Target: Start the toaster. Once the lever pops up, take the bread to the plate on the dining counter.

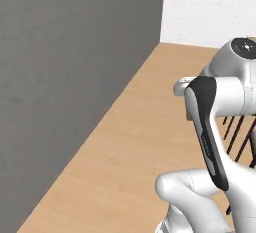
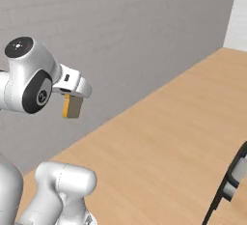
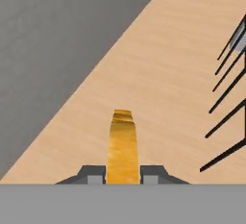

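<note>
Between the fingers (image 3: 123,174), seen in the hand view, the bread (image 3: 123,146) sits edge-on, golden crust facing the camera; fingers clamped on both faces, grasping the slice. Right base view shows the same slice (image 2: 72,106) hanging below the wrist, held high over the wooden floor (image 2: 164,142), near a grey wall (image 2: 120,31). Black chair legs (image 3: 230,98) stand to the right in the hand view. Judgement: transport phase, toast already out, heading for the plate. Risks: grip is only on 1 end of the slice, so a fast swing or base turn could let it slip or pivot; it would drop to the floor. Passing near the chair legs or wall could also knock it loose.
</note>
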Available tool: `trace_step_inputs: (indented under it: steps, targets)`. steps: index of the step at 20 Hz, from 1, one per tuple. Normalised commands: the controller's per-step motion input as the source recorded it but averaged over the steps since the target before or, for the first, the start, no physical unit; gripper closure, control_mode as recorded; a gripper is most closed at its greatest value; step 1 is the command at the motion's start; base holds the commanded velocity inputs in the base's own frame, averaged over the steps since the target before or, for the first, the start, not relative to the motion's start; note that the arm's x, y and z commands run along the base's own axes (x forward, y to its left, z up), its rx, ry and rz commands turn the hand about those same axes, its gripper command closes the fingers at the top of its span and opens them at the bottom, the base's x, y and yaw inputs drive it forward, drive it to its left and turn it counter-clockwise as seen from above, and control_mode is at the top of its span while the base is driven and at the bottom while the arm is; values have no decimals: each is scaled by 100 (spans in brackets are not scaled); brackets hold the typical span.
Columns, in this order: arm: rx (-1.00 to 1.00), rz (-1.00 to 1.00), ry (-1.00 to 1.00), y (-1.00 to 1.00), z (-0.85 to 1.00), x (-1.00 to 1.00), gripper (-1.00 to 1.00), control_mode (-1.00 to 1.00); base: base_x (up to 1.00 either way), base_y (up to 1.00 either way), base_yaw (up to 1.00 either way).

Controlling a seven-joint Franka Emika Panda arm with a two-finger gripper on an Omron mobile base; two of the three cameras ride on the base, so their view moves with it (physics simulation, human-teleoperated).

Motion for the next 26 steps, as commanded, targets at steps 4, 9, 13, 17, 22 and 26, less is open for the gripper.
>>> trace_step_inputs:
  steps: [4,9,13,17,22,26]
  targets:
    - [0,0,0,0,0,0,100,100,86,21,-60]
    - [0,0,0,0,0,0,100,100,100,33,-54]
    - [0,0,0,0,0,0,100,100,100,38,-55]
    - [0,0,0,0,0,0,100,100,100,43,-54]
    - [0,0,0,0,0,0,100,100,100,60,-54]
    - [0,0,0,0,0,0,100,100,100,71,-54]
